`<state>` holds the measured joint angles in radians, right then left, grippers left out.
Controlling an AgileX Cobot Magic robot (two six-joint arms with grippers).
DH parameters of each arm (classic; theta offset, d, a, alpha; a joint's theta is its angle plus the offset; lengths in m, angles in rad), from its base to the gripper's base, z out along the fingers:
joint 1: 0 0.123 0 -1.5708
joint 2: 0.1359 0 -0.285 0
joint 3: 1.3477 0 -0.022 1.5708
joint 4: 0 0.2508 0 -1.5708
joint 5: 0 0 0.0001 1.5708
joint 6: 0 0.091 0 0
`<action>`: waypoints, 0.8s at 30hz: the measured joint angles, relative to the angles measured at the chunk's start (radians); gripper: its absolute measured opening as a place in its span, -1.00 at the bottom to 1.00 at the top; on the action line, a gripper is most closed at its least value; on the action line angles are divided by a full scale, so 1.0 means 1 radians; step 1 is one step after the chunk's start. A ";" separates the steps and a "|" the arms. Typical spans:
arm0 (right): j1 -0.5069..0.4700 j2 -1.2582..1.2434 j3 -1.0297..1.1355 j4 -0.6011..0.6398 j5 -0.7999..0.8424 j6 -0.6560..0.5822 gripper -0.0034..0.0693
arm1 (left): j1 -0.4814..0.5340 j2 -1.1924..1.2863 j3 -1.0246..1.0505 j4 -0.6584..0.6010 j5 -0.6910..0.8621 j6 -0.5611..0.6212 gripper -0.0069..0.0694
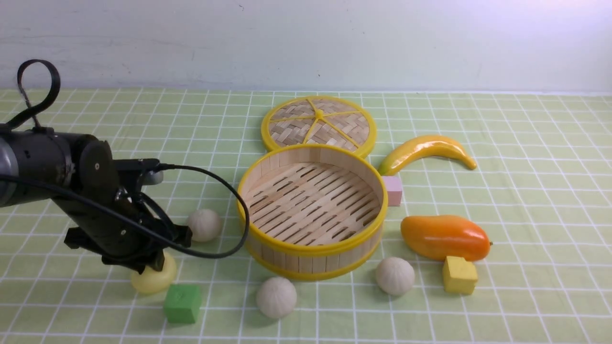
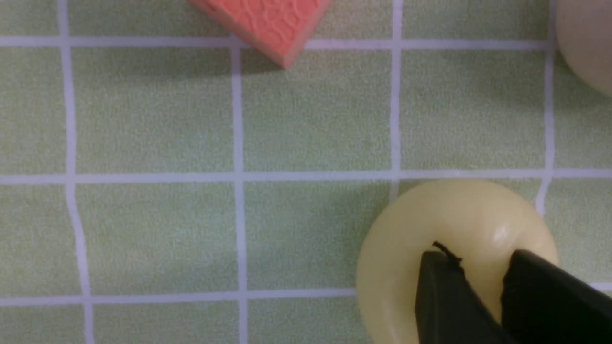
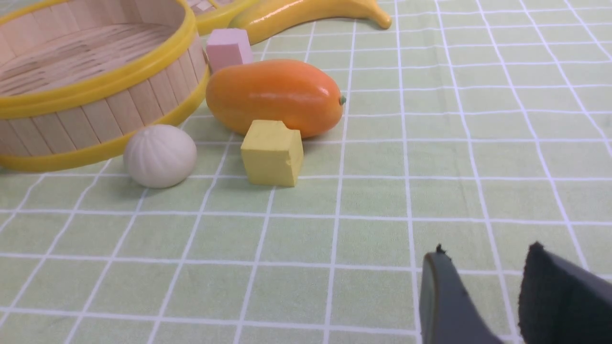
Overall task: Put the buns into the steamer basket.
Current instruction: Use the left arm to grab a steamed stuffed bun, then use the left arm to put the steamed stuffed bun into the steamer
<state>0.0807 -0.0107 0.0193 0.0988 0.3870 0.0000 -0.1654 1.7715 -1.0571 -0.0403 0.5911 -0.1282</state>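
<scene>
**Get the fingers around the yellow bun before lifting**

The basket (image 1: pixel 311 262) stands empty in the middle of the cloth (image 1: pixel 526 191), with the lid (image 1: pixel 318 124) flat behind it. All four buns lie outside it.

The left gripper (image 1: pixel 142 269) is down on the yellow bun (image 1: pixel 160 283), which sits well left of the basket and just beside a green cube (image 1: pixel 182 303). In the left wrist view the fingers stand only a narrow slot apart, much narrower than the bun. Their tips are on its top, not down its sides. I cannot tell whether they pinch it or only rest on it.

The right gripper (image 3: pixel 485 258) hangs over bare cloth with its fingers apart, holding nothing.

The white buns (image 1: pixel 276 297) wait around the basket, one by its left wall and two in front.

A hold on the crown of a round ball will probably slip.
- Spread the fingers wider than the bun and centre it between them.
- Sink until the pads meet its widest part, then close gently.
- Lift straight up, clear of the cube and above the rim.
- Carry it over the slatted floor and let go low, so it settles rather than rolls.
</scene>
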 joint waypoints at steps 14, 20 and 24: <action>0.000 0.000 0.000 0.000 0.000 0.000 -0.25 | -0.214 -0.118 -0.281 -0.022 0.212 0.038 -0.85; 0.000 0.000 0.000 0.000 0.000 0.000 -0.25 | -0.350 0.030 -0.469 -0.049 0.214 0.048 -0.85; 0.000 0.000 0.000 0.000 0.000 0.000 -0.25 | -0.385 0.149 -0.559 -0.049 0.231 0.049 -0.83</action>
<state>0.0807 -0.0107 0.0193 0.0988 0.3870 0.0000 -0.5505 1.9205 -1.6159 -0.0896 0.8223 -0.0795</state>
